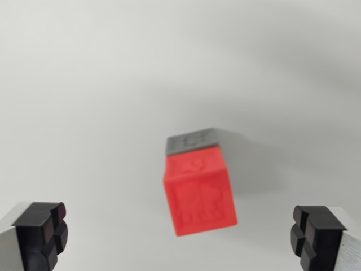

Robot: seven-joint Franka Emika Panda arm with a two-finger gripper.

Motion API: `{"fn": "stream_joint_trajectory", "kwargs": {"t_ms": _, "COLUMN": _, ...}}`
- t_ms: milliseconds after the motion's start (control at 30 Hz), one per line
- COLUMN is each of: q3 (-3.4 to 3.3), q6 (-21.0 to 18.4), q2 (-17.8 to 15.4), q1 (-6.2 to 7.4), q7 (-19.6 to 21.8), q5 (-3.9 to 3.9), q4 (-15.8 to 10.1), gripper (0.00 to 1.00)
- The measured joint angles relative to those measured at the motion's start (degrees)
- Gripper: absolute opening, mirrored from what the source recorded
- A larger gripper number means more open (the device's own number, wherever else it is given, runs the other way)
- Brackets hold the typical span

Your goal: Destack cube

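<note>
Red cube (198, 195) atop grey cube (190, 141): rigid plastic, light, we judge; we pinch red's flat sides. Hand (179, 234) wide apart, empty.

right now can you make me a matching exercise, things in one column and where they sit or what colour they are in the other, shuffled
Things:
1. red plastic cube with raised markings
2. grey plastic cube
3. black finger pad at the wrist view's left
4. plain white table surface

Descriptions:
A. lower left corner of the picture
B. underneath the other cube, only one face showing
C. on top of the stack, nearest the camera
D. pale background all around the stack

Pairs: 1-C, 2-B, 3-A, 4-D
</note>
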Motion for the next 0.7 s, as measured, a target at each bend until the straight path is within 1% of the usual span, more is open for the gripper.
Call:
{"fn": "stream_joint_trajectory", "kwargs": {"t_ms": 333, "q3": -0.49, "q6": 5.32, "q2": 1.45, "q1": -1.34, "q7": -8.05, "q5": 0.54, "q4": -4.21, "gripper": 1.00}}
{"fn": "stream_joint_trajectory", "kwargs": {"t_ms": 700, "q3": -0.66, "q6": 11.43, "q2": 4.00, "q1": -3.33, "q7": -17.42, "q5": 1.33, "q4": -8.13, "gripper": 1.00}}
